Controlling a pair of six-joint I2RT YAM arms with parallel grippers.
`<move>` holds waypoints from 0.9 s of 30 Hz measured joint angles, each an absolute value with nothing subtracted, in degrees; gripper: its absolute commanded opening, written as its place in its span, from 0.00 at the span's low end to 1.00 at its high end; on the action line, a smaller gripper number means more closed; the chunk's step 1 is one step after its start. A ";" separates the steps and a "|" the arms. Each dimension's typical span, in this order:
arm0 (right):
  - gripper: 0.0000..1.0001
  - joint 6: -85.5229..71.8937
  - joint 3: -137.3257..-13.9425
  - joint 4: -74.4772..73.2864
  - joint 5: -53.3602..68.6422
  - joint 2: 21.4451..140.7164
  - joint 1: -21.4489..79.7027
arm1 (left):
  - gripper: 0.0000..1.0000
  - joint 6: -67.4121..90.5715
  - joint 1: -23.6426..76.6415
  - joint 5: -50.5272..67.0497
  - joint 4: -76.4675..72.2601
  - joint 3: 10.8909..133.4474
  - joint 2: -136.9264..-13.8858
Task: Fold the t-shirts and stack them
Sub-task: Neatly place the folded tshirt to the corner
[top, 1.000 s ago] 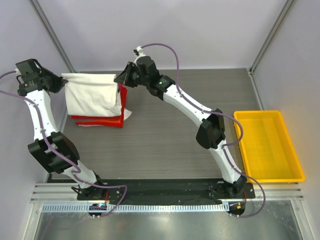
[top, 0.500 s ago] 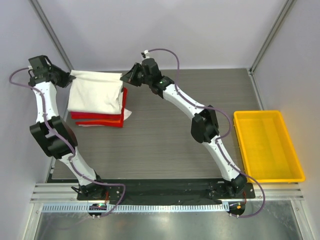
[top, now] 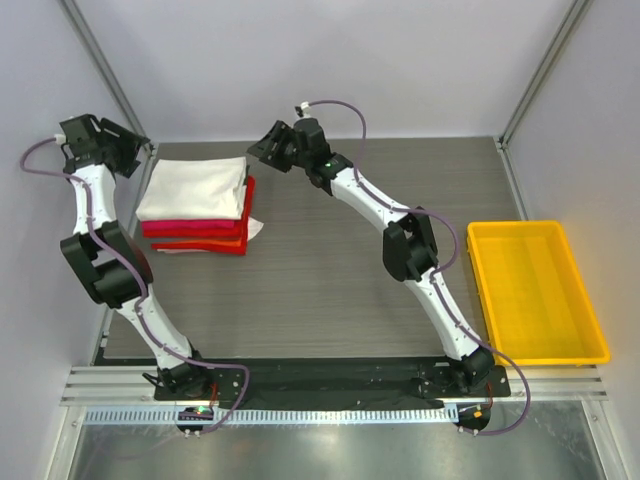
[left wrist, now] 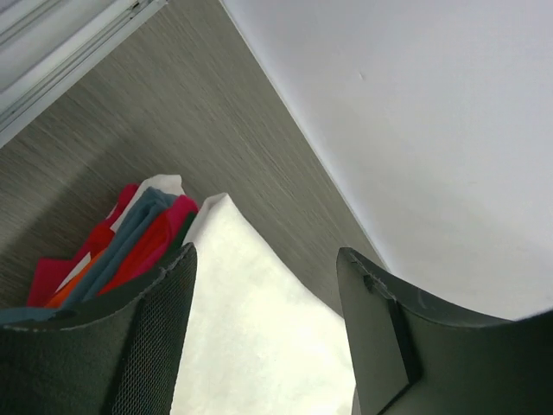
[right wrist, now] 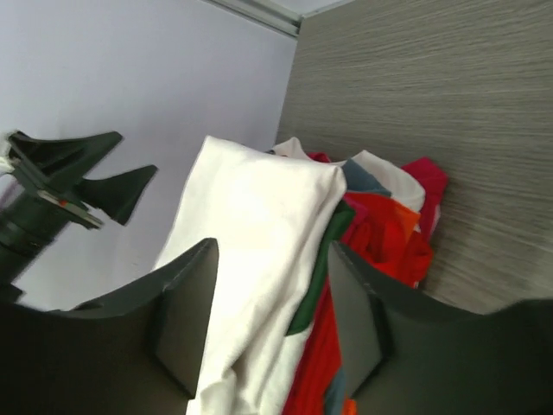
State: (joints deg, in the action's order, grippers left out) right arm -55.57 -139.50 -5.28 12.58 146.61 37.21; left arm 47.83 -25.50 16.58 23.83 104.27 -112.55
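Note:
A folded cream-white t-shirt (top: 195, 188) lies on top of a stack of folded red and magenta t-shirts (top: 195, 235) at the table's back left. My left gripper (top: 138, 150) hovers just off the stack's far left corner and is open. The right gripper (top: 262, 150) hovers off the far right corner, also open. In the left wrist view the white shirt (left wrist: 259, 328) lies beyond the gripper (left wrist: 266, 252), untouched. In the right wrist view the gripper (right wrist: 272, 249) frames the white shirt (right wrist: 251, 216), whose green edge and the red shirts (right wrist: 380, 233) show beneath.
A yellow plastic tray (top: 480, 290) stands at the table's right edge. The back wall runs close behind the stack, and the left wall is right beside my left arm.
Both grippers carried the white shirt back over the stack, laid it down flat and opened, letting it go. Each has drawn slightly away from the shirt's far corners.

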 measured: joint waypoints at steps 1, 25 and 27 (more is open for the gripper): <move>0.37 -55.00 -138.98 -5.26 12.67 146.32 37.12 | 0.66 47.83 -25.45 16.56 23.38 103.68 -111.92; 0.01 -73.32 -136.88 3.38 25.17 143.83 45.32 | 0.63 55.37 -26.15 27.42 14.39 78.39 -96.51; 0.01 -74.91 -135.85 3.90 25.45 144.62 44.95 | 0.61 55.64 -26.65 28.12 12.97 76.53 -96.97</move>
